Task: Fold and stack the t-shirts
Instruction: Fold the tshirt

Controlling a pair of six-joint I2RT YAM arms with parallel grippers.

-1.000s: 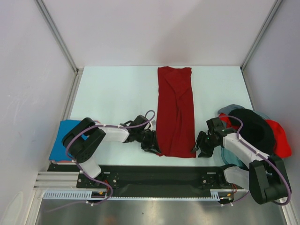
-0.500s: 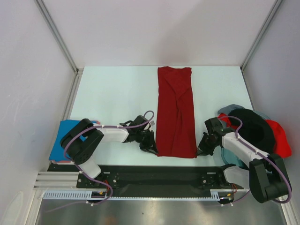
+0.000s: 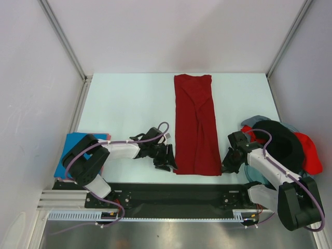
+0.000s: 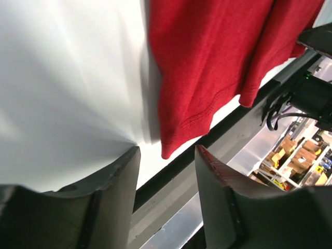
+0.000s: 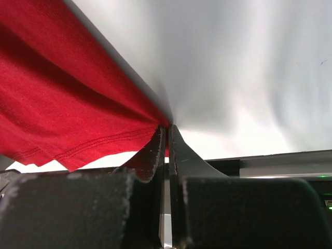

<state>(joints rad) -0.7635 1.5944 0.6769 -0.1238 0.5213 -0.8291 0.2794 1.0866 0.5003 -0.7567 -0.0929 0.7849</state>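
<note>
The right gripper (image 3: pixel 226 166) is pinching the dark red t-shirt (image 3: pixel 194 122); the left gripper (image 3: pixel 168 162) is gaping, empty. The left arm (image 3: pixel 111 150) is partly hiding the blue t-shirt (image 3: pixel 71 143).

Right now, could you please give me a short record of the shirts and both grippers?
shirt in work: dark red t-shirt, a long strip on the table
left gripper: open, at its near left corner, not gripping
right gripper: shut on its near right corner
left edge: blue t-shirt, lying flat
right edge: heap, black t-shirt on top, red t-shirt beside
</note>
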